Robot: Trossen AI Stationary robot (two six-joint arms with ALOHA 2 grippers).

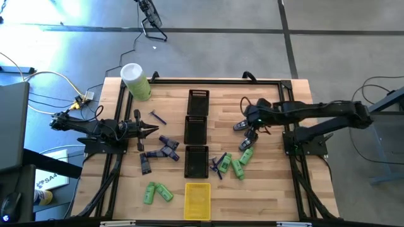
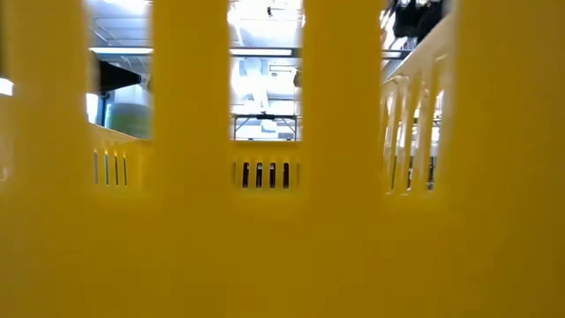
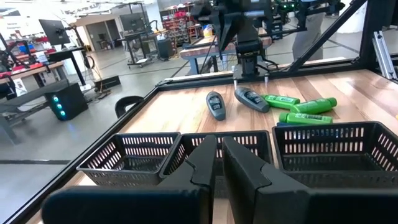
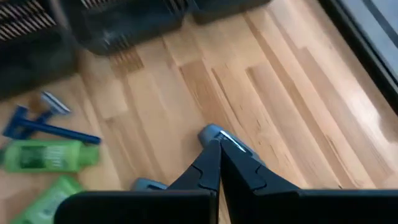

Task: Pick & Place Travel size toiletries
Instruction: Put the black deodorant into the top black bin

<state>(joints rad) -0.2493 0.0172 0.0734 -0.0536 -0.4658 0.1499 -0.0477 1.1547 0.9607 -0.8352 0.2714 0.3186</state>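
wooden bench point(image 1: 265, 164) holds scattered toiletries point(image 1: 238, 165) beside black trays point(image 1: 196, 130). right hand point(image 1: 251, 130), pressed together, hovers over a grey-blue oval point(image 4: 219, 137). left hand point(image 1: 153, 130), pressed together, empty, waits at the bench's left.

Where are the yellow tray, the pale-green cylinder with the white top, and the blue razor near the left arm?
yellow tray point(image 1: 197, 200), high view, its mesh floor.
pale-green cylinder point(image 1: 138, 86), high view, its side below the white top.
blue razor point(image 1: 158, 117), high view, mid-handle.
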